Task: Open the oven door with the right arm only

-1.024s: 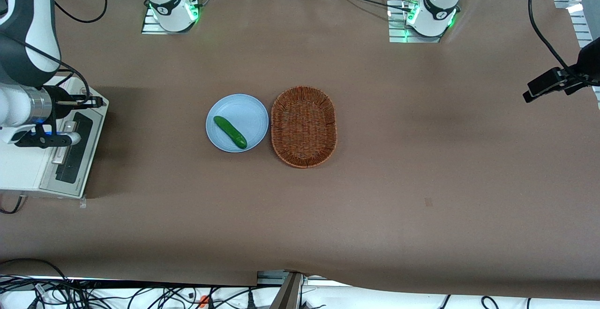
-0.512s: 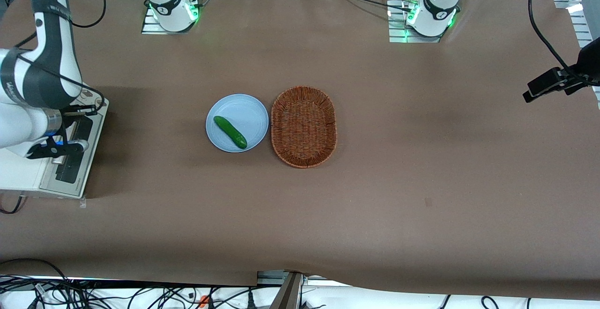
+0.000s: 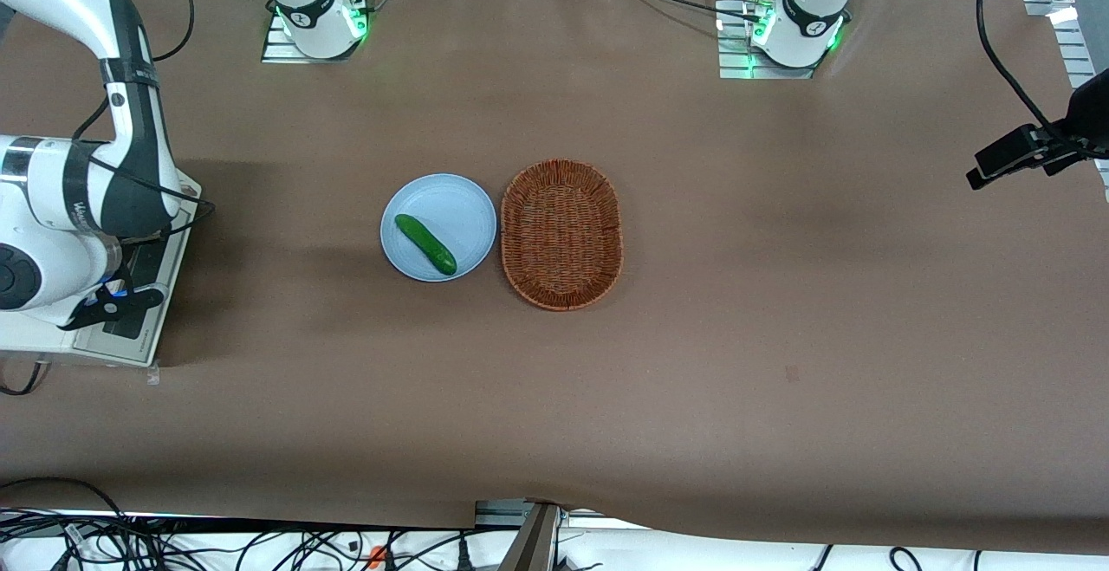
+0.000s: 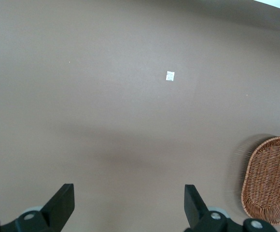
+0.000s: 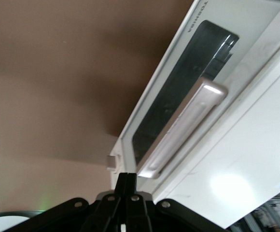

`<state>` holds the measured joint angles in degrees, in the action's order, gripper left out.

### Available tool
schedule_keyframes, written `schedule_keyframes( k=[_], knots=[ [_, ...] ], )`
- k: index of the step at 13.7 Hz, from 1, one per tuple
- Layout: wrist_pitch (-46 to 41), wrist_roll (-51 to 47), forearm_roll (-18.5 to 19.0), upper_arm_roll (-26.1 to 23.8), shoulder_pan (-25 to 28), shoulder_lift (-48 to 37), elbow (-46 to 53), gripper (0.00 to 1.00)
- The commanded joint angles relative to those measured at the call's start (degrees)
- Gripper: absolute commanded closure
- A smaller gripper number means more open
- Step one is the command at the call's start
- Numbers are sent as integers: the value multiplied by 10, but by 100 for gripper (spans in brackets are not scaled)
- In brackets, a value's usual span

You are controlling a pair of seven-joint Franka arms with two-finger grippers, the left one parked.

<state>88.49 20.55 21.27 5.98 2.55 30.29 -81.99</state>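
the toaster oven [image 3: 52,328] is set at the working arm's end of the brown surface [image 3: 693,380], and its oven door [image 3: 130,294] is seen facing the middle of the surface, framed in silver with dark glass. in the right wrist view the door [image 5: 178,116] looks closed or very nearly so against the cream body, with the silver bar handle [image 5: 181,130] lying along its upper edge. the right arm [image 3: 95,181] is bent over the oven, and its pincer [image 3: 113,301] is held just in front of the door near the handle; in the wrist view the pincer [image 5: 126,193] is seen clenched, its two black fingers pressed together with nothing between them, close to one end of the handle. the step in hand is judged to be the approach to the handle, the pull not yet made. for the next move the clenched tips would need to be hooked over the bar, or parted and closed round it, and the door then drawn down and outward along its hinge arc. a blue plate [image 3: 450,198] with a cucumber [image 3: 425,243] and a wicker basket [image 3: 561,233] are left side by side, mid-surface.
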Motion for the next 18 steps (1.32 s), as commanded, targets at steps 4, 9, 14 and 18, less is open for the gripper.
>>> schedule_keyframes(
  k=[4,9,14,18],
  knots=[
    [28,74,74,-3,-7,18,-4,100],
    [42,78,74,-2,-18,18,-27,100],
    [61,95,72,-2,-24,18,-39,100],
    [66,86,55,-3,-24,19,-34,100]
  ],
)
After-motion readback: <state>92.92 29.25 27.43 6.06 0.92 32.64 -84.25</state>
